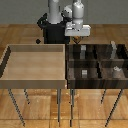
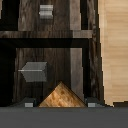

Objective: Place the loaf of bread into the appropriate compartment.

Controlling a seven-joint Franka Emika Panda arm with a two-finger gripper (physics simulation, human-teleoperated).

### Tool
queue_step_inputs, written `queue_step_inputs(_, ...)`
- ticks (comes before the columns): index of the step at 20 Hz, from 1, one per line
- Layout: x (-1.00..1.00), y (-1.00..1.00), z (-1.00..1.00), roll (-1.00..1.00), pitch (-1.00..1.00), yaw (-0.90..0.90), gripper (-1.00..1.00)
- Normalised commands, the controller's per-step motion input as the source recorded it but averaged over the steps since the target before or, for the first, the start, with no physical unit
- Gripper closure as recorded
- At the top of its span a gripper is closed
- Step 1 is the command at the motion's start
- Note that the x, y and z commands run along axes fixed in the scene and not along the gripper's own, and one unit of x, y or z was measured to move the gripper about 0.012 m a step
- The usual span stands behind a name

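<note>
light-wood tray (image 1: 35, 47) unused. divided bin (image 1: 97, 80) under the arm. gripper (image 1: 76, 36) hovers at its far edge, jaws clamped on the loaf of bread (image 2: 61, 96). risk: grey block (image 2: 34, 71) occupies the compartment (image 2: 55, 62) below; release here may land on it or the wall.

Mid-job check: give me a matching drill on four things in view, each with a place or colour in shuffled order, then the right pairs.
1. loaf of bread
2. light-wood tray
3. divided bin
4. grey block

A. on the exterior view's left
B. lying on a cell floor
C. between the fingertips of the hand
D. dark striped wood

Pairs: 1-C, 2-A, 3-D, 4-B
</note>
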Motion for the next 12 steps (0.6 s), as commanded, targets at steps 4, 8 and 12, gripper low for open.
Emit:
queue_step_inputs(4, 0.75, 0.00, 0.00, 0.00, 0.00, 0.00, 1.00)
queue_step_inputs(8, 1.00, 0.00, 0.00, 0.00, 0.00, 0.00, 1.00)
queue_step_inputs(12, 1.00, 0.00, 0.00, 0.00, 0.00, 0.00, 1.00)
